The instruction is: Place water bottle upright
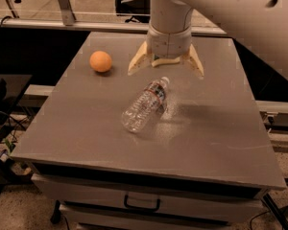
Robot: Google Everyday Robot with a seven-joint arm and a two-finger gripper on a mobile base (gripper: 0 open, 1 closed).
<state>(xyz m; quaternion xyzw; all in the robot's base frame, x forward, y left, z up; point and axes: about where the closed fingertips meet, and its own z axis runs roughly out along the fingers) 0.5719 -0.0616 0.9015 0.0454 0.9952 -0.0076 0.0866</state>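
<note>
Fingers (138, 60) spread wide and holding nothing, the gripper (166, 73) hangs over the far half of the table (221, 143), pointing down from the white arm (169, 13). Just in front of it lies the bottle (145, 107) — on its side, not upright, near the table's middle. Its white cap (164, 81) points up and away toward the gap between the two tan fingers, its clear base toward the near edge. No finger touches it. An orange ball (101, 61) sits well apart to the left — near the far corner. A drawer (142, 202) shows under the tabletop.
</note>
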